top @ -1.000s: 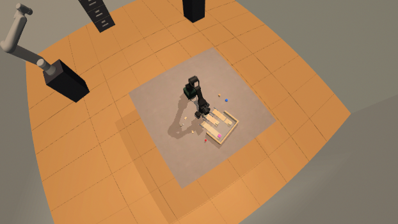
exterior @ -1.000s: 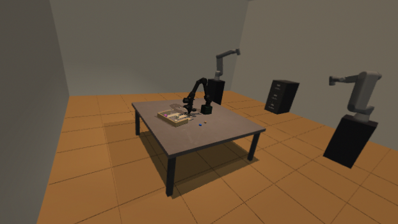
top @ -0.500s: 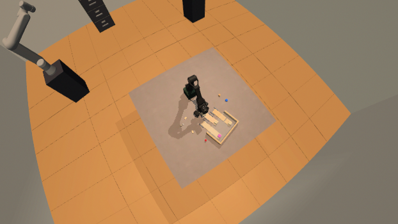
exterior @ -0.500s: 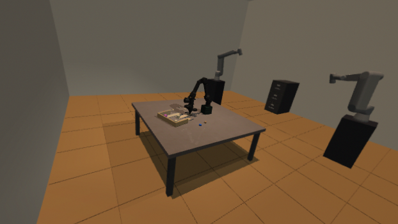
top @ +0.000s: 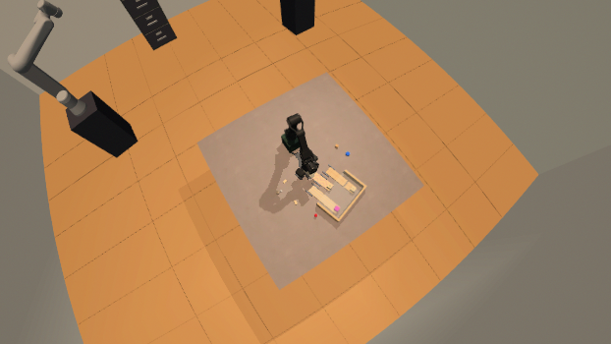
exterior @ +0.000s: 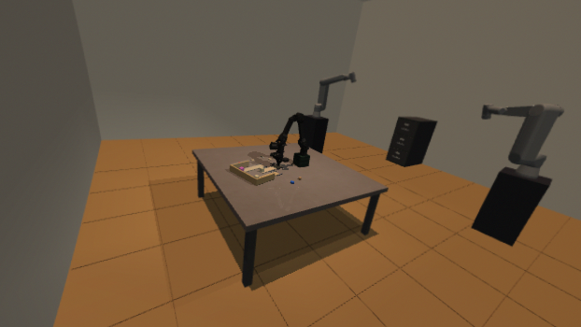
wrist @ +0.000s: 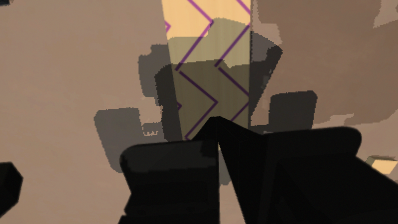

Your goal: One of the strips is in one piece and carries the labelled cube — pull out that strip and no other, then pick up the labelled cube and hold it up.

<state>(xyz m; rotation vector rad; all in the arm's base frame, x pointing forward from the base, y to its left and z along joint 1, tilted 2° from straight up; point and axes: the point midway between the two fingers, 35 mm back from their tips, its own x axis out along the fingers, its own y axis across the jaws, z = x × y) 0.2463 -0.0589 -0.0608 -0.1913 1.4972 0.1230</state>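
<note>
My gripper (top: 308, 175) (exterior: 278, 164) (wrist: 215, 121) is shut, its fingertips low over the near end of a pale strip with a purple zigzag (top: 322, 182) (wrist: 210, 50). No strip is seen between the fingers; contact with its top cannot be told. A plain-looking strip (top: 322, 198) beside it reaches into the tray, with a magenta cube (top: 337, 208) (exterior: 242, 168) at its far end. A third strip (top: 337, 176) lies on the other side, with a small pale block (top: 353, 189) at its far end. No label is readable on either.
A wooden-walled tray (top: 352, 203) (exterior: 266, 179) surrounds the strips' far ends. A red cube (top: 315, 215) lies outside it. A blue cube (top: 348, 153) (exterior: 292, 182) and an orange cube (top: 336, 145) (exterior: 300, 178) lie on the other side. Small pale pieces (top: 296, 202) (wrist: 384, 166) lie near the arm's shadow.
</note>
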